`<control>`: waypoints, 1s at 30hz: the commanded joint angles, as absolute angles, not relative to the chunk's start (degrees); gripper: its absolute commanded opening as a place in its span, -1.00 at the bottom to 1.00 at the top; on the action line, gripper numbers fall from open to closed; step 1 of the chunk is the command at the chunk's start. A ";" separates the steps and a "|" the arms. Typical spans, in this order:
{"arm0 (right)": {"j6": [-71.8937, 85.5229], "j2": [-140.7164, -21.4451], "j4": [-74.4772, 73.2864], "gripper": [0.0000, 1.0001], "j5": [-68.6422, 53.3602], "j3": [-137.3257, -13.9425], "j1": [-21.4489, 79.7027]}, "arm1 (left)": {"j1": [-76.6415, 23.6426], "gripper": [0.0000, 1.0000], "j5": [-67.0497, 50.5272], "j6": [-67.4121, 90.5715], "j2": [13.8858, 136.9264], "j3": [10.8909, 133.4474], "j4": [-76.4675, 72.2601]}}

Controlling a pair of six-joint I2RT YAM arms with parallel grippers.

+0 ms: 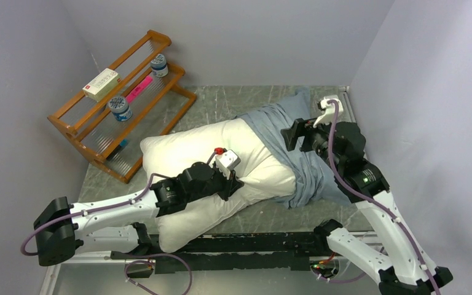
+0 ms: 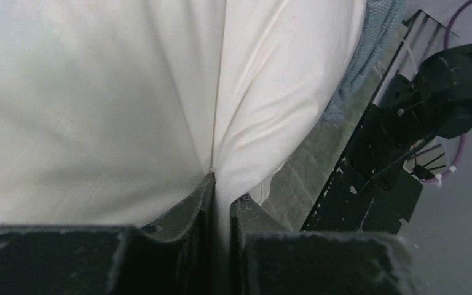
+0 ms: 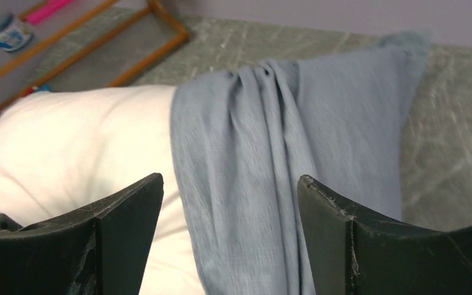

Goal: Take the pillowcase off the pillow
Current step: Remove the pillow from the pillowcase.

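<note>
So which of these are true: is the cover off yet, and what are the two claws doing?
1. The pillowcase is fully off the pillow. False: it covers the pillow's end on the right arm's side.
2. The left gripper pinches a fold of the white pillow. True.
3. The right gripper is clamped on the pillowcase. False: its jaws stand wide open above the blue-grey cloth.
4. A wooden rack stands beyond the pillow on the left arm's side. True.
</note>
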State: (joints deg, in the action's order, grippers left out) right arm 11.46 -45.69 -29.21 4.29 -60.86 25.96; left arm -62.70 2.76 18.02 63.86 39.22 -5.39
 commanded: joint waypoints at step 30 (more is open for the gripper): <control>3.26 -89.32 -16.86 1.00 2.51 -82.24 22.48 | -45.53 0.72 -8.30 10.61 63.40 62.01 19.80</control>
State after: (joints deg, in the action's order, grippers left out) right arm 2.02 -87.68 -15.14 4.38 -78.52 22.61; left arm -47.81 -5.78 13.39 61.87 57.71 16.01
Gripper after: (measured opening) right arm 0.997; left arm 0.855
